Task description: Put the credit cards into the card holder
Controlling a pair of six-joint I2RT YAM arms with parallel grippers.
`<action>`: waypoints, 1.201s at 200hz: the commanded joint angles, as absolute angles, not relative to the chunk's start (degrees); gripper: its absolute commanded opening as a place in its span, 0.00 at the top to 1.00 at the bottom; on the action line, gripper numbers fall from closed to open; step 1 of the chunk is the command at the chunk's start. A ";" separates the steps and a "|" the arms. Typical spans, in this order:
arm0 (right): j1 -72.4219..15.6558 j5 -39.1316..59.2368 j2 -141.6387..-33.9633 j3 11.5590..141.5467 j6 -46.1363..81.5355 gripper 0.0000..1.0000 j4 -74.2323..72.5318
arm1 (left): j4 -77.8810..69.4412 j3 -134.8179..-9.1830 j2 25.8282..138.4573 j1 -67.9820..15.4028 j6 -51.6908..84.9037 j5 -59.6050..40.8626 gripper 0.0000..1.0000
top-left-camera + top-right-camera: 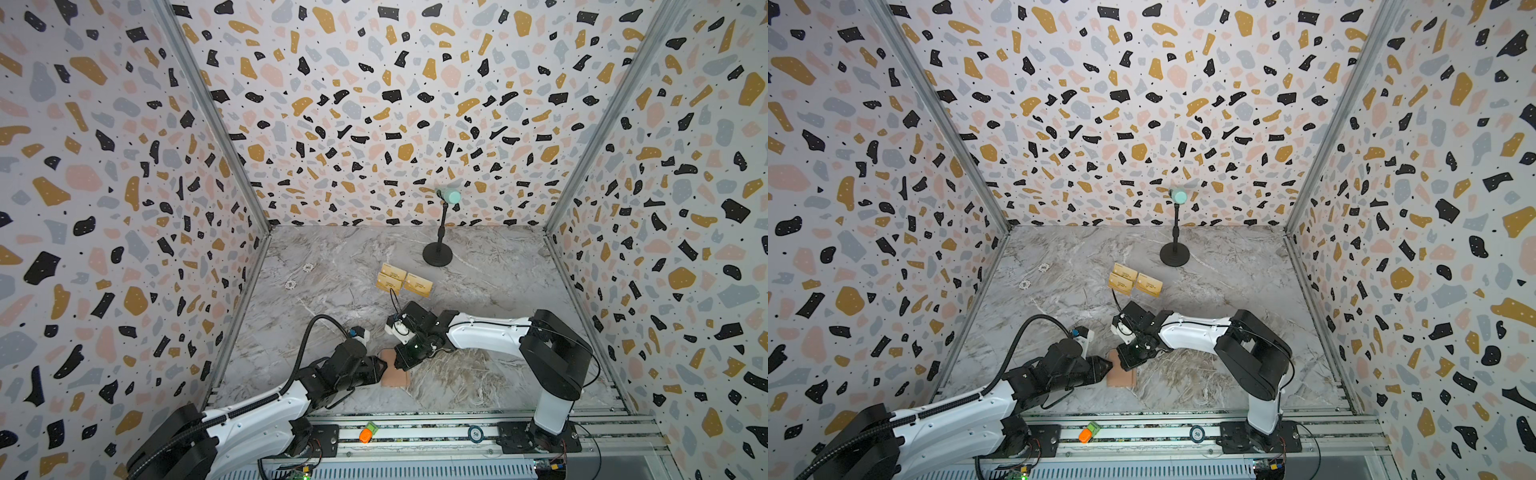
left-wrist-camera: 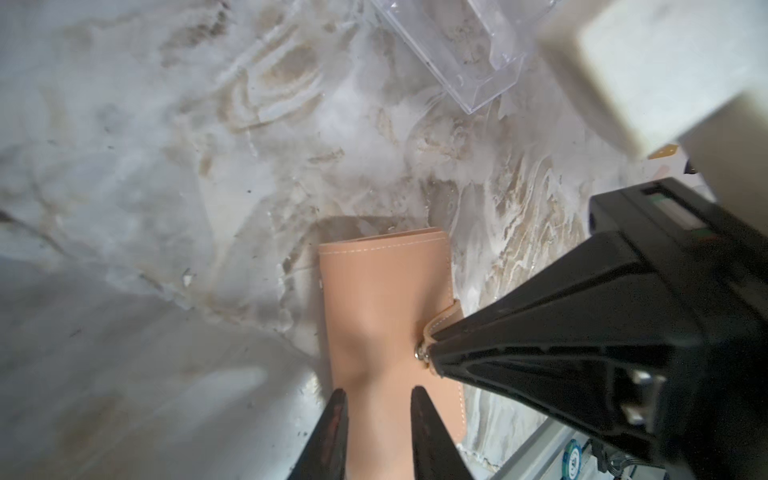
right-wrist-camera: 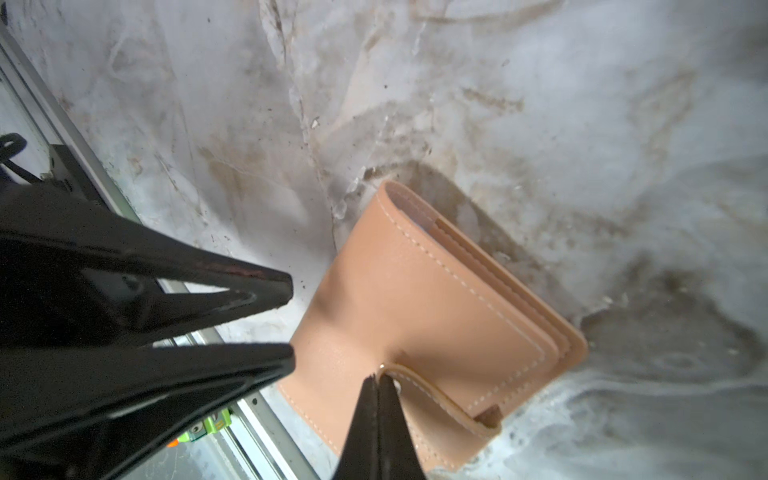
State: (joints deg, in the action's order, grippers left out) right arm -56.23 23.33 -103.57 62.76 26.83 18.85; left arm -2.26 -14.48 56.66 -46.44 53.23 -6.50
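The card holder lies folded on the bench, close to the front edge and about midway along it. The right gripper is clenched on the free end of the snap strap, its metal stud just showing; the left gripper hangs over one end of the cover, jaws a little apart and gripping nothing, though I cannot tell whether its tips press the leather. The credit cards, three gold ones, stand close together in a clear rack toward the middle of the bench. To my eye the step in hand is opening the holder; next the strap wants peeling back while the left tips pin the cover, or the whole holder may lift.
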 commanded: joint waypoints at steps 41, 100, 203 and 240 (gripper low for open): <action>-54.98 24.05 -100.67 59.75 23.70 1.00 21.51 | -1.19 -17.98 60.62 -46.76 51.09 -5.80 0.71; -53.07 27.16 -98.49 58.13 22.94 1.00 19.03 | -0.19 -19.85 62.57 -46.75 51.06 -5.98 0.71; -52.73 26.70 -97.91 59.16 23.98 1.00 16.75 | -1.13 -21.33 66.55 -46.98 47.79 -8.39 0.77; -52.27 25.35 -98.57 59.50 23.22 1.00 18.62 | -0.97 -22.83 68.69 -47.52 46.39 -9.05 0.78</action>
State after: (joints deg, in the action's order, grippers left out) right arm -52.64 27.16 -100.42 58.76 23.97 16.91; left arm -0.49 -20.84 67.48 -46.72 48.51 -7.64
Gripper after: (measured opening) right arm 0.042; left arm 0.218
